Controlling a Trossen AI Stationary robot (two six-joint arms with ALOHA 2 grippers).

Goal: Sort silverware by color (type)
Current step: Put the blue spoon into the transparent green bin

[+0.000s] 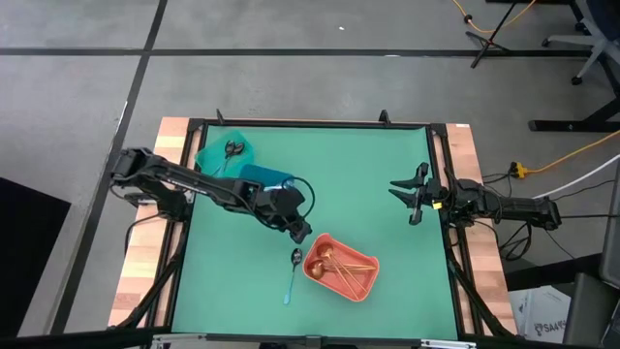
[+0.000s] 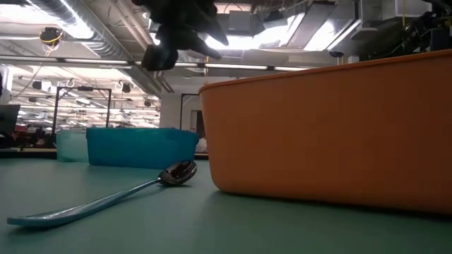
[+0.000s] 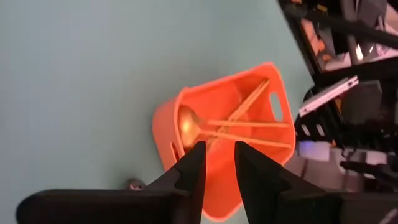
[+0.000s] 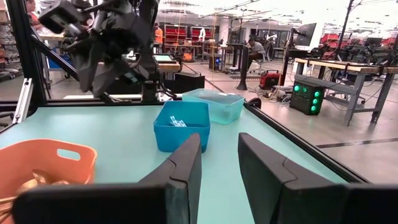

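We see the left tool above the coral bin, fingers apart, empty. A blue-handled spoon lies beside the bin. The right tool waits at the table's edge, fingers apart.

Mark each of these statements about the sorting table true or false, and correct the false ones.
1. The coral bin holds copper-gold spoons. True.
2. A spoon with a light-blue handle lies inside the coral bin. False: it lies on the green mat, beside the bin.
3. The left gripper hangs above the mat close to the coral bin, jaws parted and empty. True.
4. The right gripper holds a spoon. False: nothing is between its jaws; it waits at the mat's right edge.
5. The teal bin holds dark utensils. True.
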